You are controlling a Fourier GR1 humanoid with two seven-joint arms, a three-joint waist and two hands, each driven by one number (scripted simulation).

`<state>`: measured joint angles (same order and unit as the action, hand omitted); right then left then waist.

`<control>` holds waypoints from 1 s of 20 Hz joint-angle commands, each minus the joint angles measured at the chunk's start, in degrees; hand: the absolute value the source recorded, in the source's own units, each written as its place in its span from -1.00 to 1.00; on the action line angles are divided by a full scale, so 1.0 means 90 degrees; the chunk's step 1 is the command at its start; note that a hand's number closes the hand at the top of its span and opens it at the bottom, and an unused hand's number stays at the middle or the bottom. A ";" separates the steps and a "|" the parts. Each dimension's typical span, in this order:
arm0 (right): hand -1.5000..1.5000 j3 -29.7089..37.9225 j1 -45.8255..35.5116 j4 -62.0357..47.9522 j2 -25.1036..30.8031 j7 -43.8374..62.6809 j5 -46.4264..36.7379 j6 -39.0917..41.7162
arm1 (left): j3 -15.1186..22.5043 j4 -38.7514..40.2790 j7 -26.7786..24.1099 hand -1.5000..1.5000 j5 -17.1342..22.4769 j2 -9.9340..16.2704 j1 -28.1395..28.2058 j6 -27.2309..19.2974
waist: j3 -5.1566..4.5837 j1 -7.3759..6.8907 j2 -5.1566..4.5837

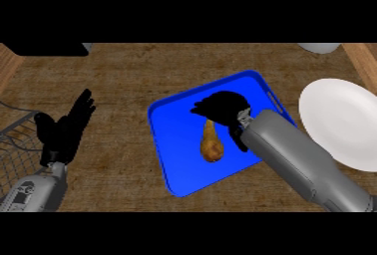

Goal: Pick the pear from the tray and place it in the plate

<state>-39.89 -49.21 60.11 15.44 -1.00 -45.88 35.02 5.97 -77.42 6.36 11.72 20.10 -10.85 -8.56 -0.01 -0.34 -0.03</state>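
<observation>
A yellow-brown pear [211,142] lies on the blue tray [173,149] in the middle of the counter, its narrow end pointing away from me. My right hand [221,106] hovers over the tray just beyond the pear's narrow end, fingers curled downward; no finger closes round the pear. The thumb hangs to the pear's right. A white plate [342,122] sits to the tray's right. At the left my left hand [68,128] rests open with its fingers up.
A wire basket [16,130] stands at the left edge, beside the left hand. A black object [48,49] is at the back left and a pale round object [319,47] at the back right. Wooden walls flank the counter.
</observation>
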 commanded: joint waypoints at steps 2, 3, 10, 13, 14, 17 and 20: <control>-1.00 -0.0019 -0.0075 -0.0297 -0.0519 0.0245 -0.0536 0.0345 | -0.0121 0.0215 -0.0227 0.00 -0.0126 -0.0118 0.0113 0.0139 | -0.0001 0.0001 0.0000; -1.00 0.0100 -0.0041 -0.0633 -0.0341 -0.0171 -0.0703 0.0128 | -0.0147 0.0055 -0.0072 0.00 -0.0191 -0.0145 -0.0037 0.0090 | 0.0001 -0.0006 -0.0004; -1.00 0.0276 0.0099 -0.0571 -0.0641 -0.0029 -0.1309 0.0340 | -0.0268 -0.0322 0.0347 0.00 -0.0363 -0.0218 0.0052 0.0058 | 0.0001 0.0014 0.0008; -1.00 0.0186 0.0031 -0.1672 -0.1003 -0.0323 -0.1694 -0.0494 | -0.0465 -0.0167 -0.0113 0.00 -0.0088 -0.0092 0.0268 0.0622 | 0.0001 -0.0050 -0.0013; -1.00 0.0262 0.0017 -0.1764 -0.1143 -0.0250 -0.1762 -0.0505 | -0.0668 0.0467 -0.0124 0.00 -0.0098 -0.0010 -0.0207 0.0722 | 0.0000 -0.0013 -0.0018; -1.00 0.0390 -0.0166 -0.2179 -0.1046 -0.0549 -0.2022 -0.0732 | -0.0362 -0.0383 0.0597 0.00 -0.0389 -0.0305 -0.0216 0.0208 | 0.0004 -0.0046 -0.0016; -1.00 0.0428 -0.0137 -0.2022 -0.1146 -0.0557 -0.2274 -0.0387 | -0.0748 -0.0190 0.0479 0.00 -0.0228 -0.0061 -0.0133 0.0591 | 0.0001 -0.0011 -0.0006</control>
<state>-36.80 -49.50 44.53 5.66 -4.06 -63.62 31.85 1.35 -79.83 8.99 9.16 18.61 -10.24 -4.72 0.00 -0.53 -0.08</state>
